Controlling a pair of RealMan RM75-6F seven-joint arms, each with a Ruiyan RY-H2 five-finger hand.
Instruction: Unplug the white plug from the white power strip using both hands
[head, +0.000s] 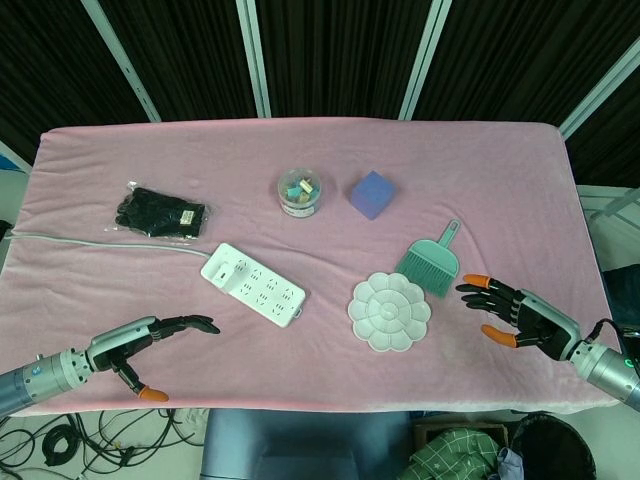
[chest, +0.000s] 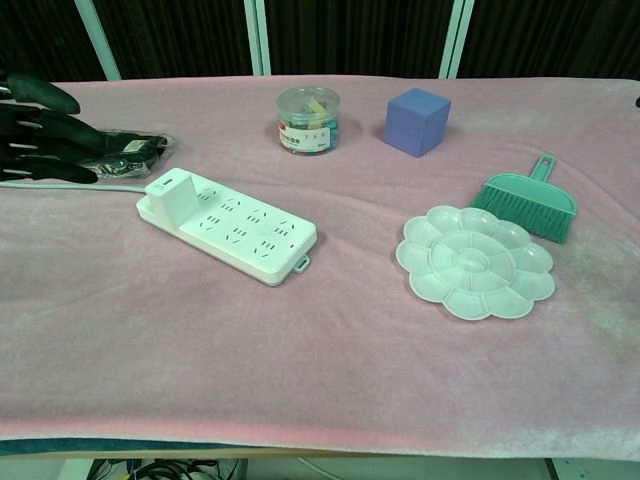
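Observation:
The white power strip (head: 254, 285) (chest: 232, 225) lies slanted on the pink cloth, left of centre. A white plug (head: 224, 265) (chest: 172, 193) sits in its left end, and a grey cable (head: 100, 241) runs off to the left edge. My left hand (head: 140, 339) (chest: 40, 130) hovers open near the front left edge, well short of the strip, fingers spread. At the front right, beyond the palette, my right hand (head: 512, 312) is also open and holds nothing.
A white flower-shaped palette (head: 389, 310) and a teal brush (head: 431, 262) lie right of the strip. Behind stand a clear jar of small items (head: 300, 192) and a blue cube (head: 371, 194). A black bundle (head: 159, 213) lies at the back left.

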